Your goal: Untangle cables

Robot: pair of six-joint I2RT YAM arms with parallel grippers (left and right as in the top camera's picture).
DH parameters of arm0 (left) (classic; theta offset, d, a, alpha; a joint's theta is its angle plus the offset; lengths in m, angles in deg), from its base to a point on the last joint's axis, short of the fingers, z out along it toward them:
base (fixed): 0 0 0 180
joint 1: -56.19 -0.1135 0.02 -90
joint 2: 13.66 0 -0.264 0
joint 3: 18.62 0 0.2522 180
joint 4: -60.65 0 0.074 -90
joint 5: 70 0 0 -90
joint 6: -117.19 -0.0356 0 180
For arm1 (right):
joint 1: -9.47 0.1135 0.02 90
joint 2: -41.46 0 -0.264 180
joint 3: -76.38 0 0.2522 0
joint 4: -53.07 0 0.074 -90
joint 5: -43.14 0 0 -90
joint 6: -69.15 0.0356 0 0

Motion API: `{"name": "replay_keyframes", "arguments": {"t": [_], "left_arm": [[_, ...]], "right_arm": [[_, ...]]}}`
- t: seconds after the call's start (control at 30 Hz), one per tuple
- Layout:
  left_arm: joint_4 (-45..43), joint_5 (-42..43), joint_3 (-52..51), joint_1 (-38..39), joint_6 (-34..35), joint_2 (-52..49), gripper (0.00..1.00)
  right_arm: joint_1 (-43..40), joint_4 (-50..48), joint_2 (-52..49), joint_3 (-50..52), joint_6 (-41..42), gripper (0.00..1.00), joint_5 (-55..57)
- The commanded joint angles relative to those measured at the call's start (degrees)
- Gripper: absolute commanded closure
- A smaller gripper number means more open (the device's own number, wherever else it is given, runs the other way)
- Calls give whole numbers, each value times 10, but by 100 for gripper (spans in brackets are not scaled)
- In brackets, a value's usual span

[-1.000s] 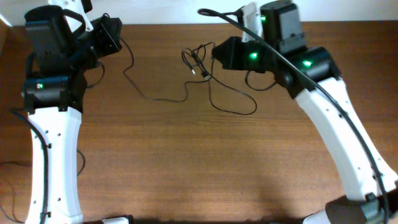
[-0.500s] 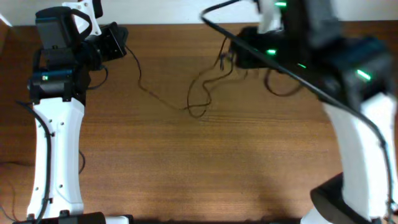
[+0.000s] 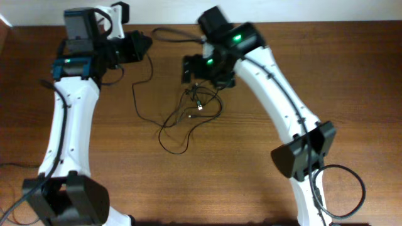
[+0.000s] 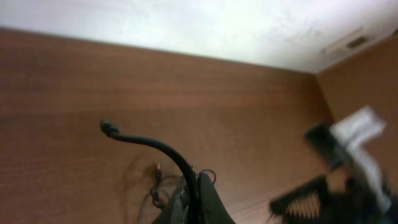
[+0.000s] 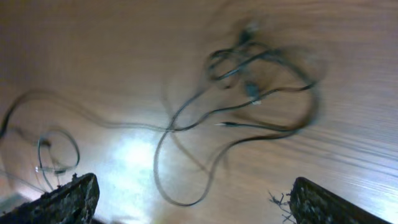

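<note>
The cables (image 3: 196, 103) are thin black cords knotted into a small tangle in the middle of the table, with loose loops (image 3: 169, 135) trailing to the front left. My right gripper (image 3: 200, 68) hangs just behind the tangle with its jaws wide apart. In the right wrist view the tangle (image 5: 252, 78) and a long loop (image 5: 186, 180) lie on the wood beyond the gripper (image 5: 193, 185), with nothing between its fingers. My left gripper (image 3: 144, 46) is at the back left, shut on one cable. Its plug end (image 4: 109, 128) sticks out past the closed gripper (image 4: 194, 180).
The table's back edge meets a pale wall (image 4: 186, 25) just behind both grippers. A thicker black arm cable (image 3: 339, 188) coils by the right arm's base at the front right. Bare wood (image 3: 188, 188) stretches in front of the loops.
My right arm swung left and its gripper opened, and the tangle now lies on the table in front of it. The left arm shifted right, still shut on its cable.
</note>
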State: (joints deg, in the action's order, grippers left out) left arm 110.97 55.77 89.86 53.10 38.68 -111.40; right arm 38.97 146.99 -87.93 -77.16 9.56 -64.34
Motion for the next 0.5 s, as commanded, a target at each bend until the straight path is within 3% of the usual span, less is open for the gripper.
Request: {"name": "replay_keyframes", "arguments": {"t": [0.0,0.03,0.13,0.3,0.33,0.4,0.47], "left_arm": [[19,20,0,65,-68,-50,100],[19,20,0,96,-69,-68,99],[1,-5,0,168,-70,-122,77],[61,-77,0,236,-294,-165,45],[88,-151,0,236,-314,-166,40],[69,-246,0,236,-320,-186,36],[39,-247,0,236,-328,-221,34]], "right_arm": [[-97,24,14,-13,-2,1,-3],[-127,33,14,-13,-22,1,0],[-179,52,14,-11,-42,1,2],[-182,67,14,-10,-52,1,29],[-182,70,14,-10,-60,1,29],[-182,70,14,-10,-61,1,29],[-181,73,14,-10,-62,1,29]]}}
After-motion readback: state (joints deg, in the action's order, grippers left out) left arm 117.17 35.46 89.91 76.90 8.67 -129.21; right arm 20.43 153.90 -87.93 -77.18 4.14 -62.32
